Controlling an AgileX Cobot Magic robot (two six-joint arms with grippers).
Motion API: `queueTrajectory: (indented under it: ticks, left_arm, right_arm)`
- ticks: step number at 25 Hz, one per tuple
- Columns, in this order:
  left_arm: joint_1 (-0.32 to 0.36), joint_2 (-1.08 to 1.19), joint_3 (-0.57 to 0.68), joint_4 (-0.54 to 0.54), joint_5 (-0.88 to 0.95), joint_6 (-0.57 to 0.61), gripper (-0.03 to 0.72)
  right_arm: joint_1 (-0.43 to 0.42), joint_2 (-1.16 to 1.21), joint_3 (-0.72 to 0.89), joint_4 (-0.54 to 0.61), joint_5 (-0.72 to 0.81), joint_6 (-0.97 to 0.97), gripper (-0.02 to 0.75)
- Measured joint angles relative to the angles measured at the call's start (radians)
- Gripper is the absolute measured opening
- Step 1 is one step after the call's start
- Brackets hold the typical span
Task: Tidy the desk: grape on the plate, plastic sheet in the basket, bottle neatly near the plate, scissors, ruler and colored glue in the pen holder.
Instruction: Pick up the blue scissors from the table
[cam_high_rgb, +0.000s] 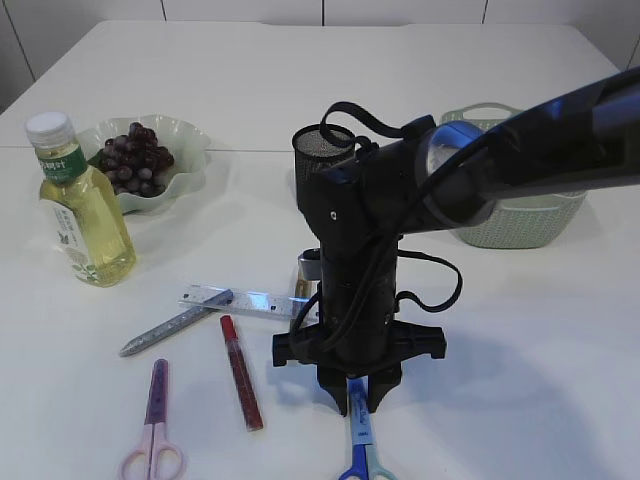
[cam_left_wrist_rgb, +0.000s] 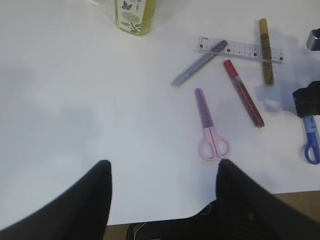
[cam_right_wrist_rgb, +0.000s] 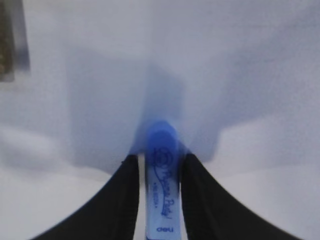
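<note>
Two arms are working over a white table (cam_high_rgb: 300, 90). The right arm is reaching in from the far right and pointing straight down at the near middle, where the right gripper (cam_high_rgb: 359, 395) is standing with its fingers part open on either side of the blue scissors (cam_high_rgb: 360, 440), which are lying flat on the table. The left gripper (cam_left_wrist_rgb: 162, 172) is hovering above bare table at the near left, its jaws standing wide with nothing between them.

The green basket (cam_high_rgb: 530, 225) is sitting at the far right, and the plate (cam_high_rgb: 190, 150) holding the grape (cam_high_rgb: 135, 160) is sitting at the far left. The bottle (cam_high_rgb: 85, 215) is standing upright just near of the plate. The black mesh pen holder (cam_high_rgb: 320, 150) is standing behind the right arm. The clear ruler (cam_high_rgb: 245, 300) is lying near the middle, with a silver glue stick (cam_high_rgb: 170, 328) resting across its left end, a red glue stick (cam_high_rgb: 241, 372) just near of it, and the pink scissors (cam_high_rgb: 154, 425) at the near left.
</note>
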Motion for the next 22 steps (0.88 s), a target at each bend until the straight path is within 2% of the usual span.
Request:
queueTrajectory:
  ticks: [22]
  left_arm:
    - [0.000,0.000,0.000,0.000,-0.002,0.002,0.477]
  right_arm:
    - [0.000,0.000,0.000,0.000,0.000,-0.035,0.231]
